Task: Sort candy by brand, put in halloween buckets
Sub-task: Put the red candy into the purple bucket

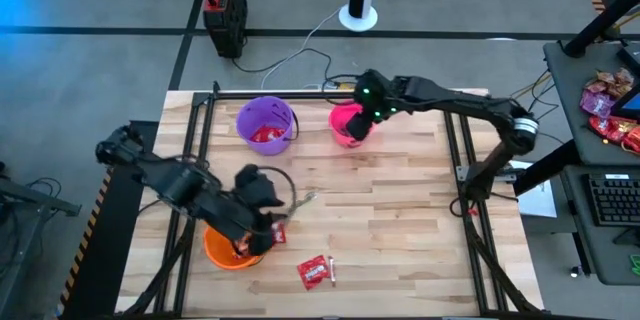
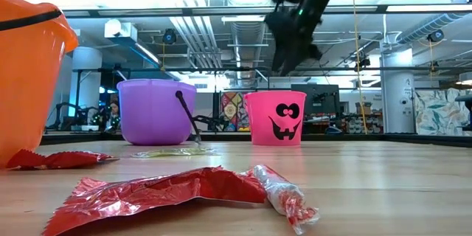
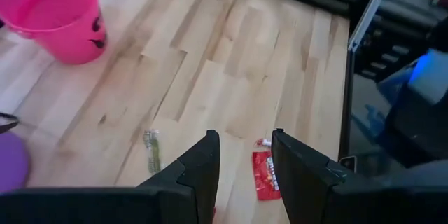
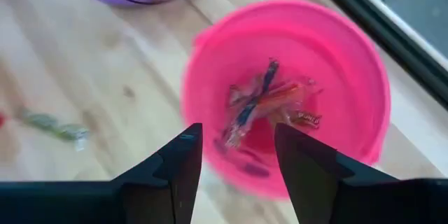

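Right hand [image 4: 231, 154] hung open above the pink bucket [image 1: 347, 125] near the desk's [image 1: 400, 220] far edge; left hand [image 3: 243, 157] hovered open by the orange bucket [image 1: 225, 250], red packet [image 1: 314, 272] nearby.

Both arms were dark, near black, built of jointed tubular links with bulkier housings at the joints. The right arm [image 1: 455, 105] carried small green indicator lights on the housing behind its fingers, visible from above and from table height. The left arm [image 1: 190, 192] showed no lit markers, and its wrist section looked blocky and matte. Right gripper [image 4: 232, 155]: two flat black fingers with angular, chamfered inner edges, widening toward the base. Left gripper [image 3: 245, 159]: the same pattern, two dark wedge-shaped fingers with faceted faces. A black cable looped from the left wrist; screws could not be made out.
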